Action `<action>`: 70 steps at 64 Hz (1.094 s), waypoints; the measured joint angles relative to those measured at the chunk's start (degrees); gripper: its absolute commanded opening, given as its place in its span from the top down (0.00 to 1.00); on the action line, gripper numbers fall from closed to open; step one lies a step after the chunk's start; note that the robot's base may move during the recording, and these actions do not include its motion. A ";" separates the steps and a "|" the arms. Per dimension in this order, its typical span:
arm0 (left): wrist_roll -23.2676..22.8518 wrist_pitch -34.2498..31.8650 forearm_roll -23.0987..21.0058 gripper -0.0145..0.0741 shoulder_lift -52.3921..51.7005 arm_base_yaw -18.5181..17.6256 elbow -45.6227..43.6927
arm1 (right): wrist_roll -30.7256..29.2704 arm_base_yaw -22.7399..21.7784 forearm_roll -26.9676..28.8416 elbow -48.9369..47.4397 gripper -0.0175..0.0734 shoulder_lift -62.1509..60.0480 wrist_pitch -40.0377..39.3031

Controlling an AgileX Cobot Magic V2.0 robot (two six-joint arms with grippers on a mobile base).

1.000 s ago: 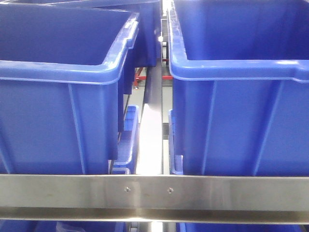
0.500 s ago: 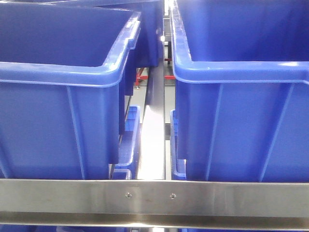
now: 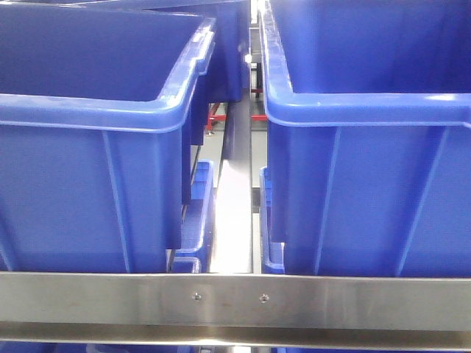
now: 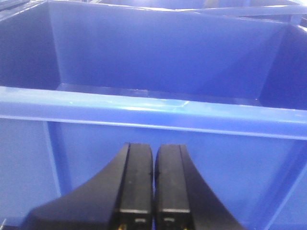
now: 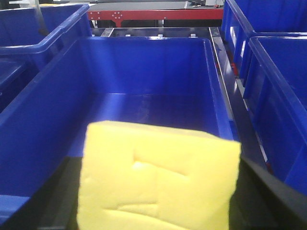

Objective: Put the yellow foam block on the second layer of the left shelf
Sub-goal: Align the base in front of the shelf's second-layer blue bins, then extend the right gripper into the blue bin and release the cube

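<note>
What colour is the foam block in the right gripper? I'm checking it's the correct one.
Bright yellow; the foam block shows best in the right wrist view.

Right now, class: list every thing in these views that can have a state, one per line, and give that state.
yellow foam block: held in the right tool, above an open blue bin.
right tool: shut on the block.
left tool: shut, holding nothing, facing a bin wall.
blue bin under the block: open-topped, nothing visible inside.
left blue bin: on the shelf, open-topped.
right blue bin: on the shelf, open-topped.
</note>
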 measured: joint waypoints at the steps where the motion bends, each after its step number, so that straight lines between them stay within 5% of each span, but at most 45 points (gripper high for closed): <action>1: 0.00 0.00 0.00 0.68 0.00 0.00 0.00 | 0.00 0.00 0.00 -0.01 0.51 0.25 -0.11; 24: 0.00 0.00 0.00 0.68 0.00 0.00 0.00 | -0.26 0.00 1.62 -14.82 0.51 28.85 -2.26; 51: 0.00 0.00 0.00 0.68 0.00 0.00 0.00 | -9.74 0.00 5.65 -35.67 0.51 66.84 5.40; 70: 0.00 0.00 0.00 0.68 0.00 0.00 0.00 | -10.25 0.00 5.90 -38.68 0.51 84.51 0.63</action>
